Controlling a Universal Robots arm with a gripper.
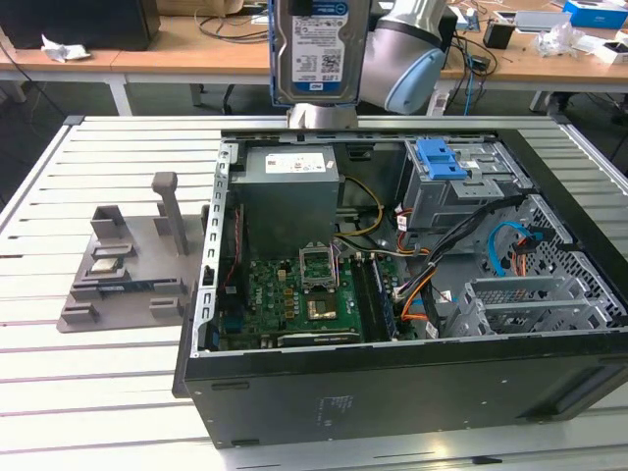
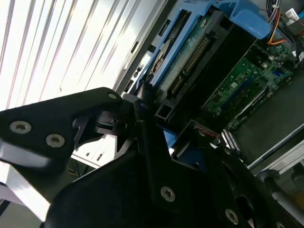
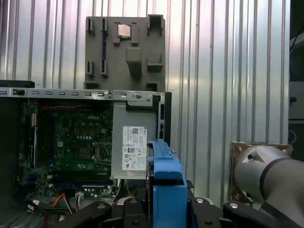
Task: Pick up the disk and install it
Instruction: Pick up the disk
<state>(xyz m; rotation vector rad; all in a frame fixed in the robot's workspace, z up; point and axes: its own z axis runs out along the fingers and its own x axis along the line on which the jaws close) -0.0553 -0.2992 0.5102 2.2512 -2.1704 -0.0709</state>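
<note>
**One disk held aloft over the open case**

One disk (image 1: 316,49) hangs upright in the air above the far wall of one open computer case (image 1: 392,392). It is over the power supply (image 1: 289,191) and touches nothing in the case. Its white-and-blue label faces the exterior camera, and the blue carrier frames its sides. The frame edge cuts off its upper part.

The one gripper (image 2: 171,140) is clamped on the disk, with black fingers (image 2: 142,126) pressing the carrier from both sides. In the second wrist view the disk (image 2: 199,52) shows its connector edge. In the first wrist view it stands edge-on, so just the blue carrier rim (image 3: 166,183) is plain.

One robot arm (image 1: 412,49) rises behind the disk, cut off by the frame. One of its joints (image 3: 268,178) fills a corner of the first wrist view.

Inside the case lie one green motherboard (image 1: 285,299), one blue ribbed latch (image 1: 442,157) on the drive cage toward the exterior view's right, and a bundle of cables (image 1: 422,285) too tangled to count.

On the slatted table (image 1: 98,392), just beside the case on the exterior view's left, sits one grey fixture (image 1: 128,265). It holds one small square chip (image 1: 104,263), whose surface detail is too small to make out.
</note>
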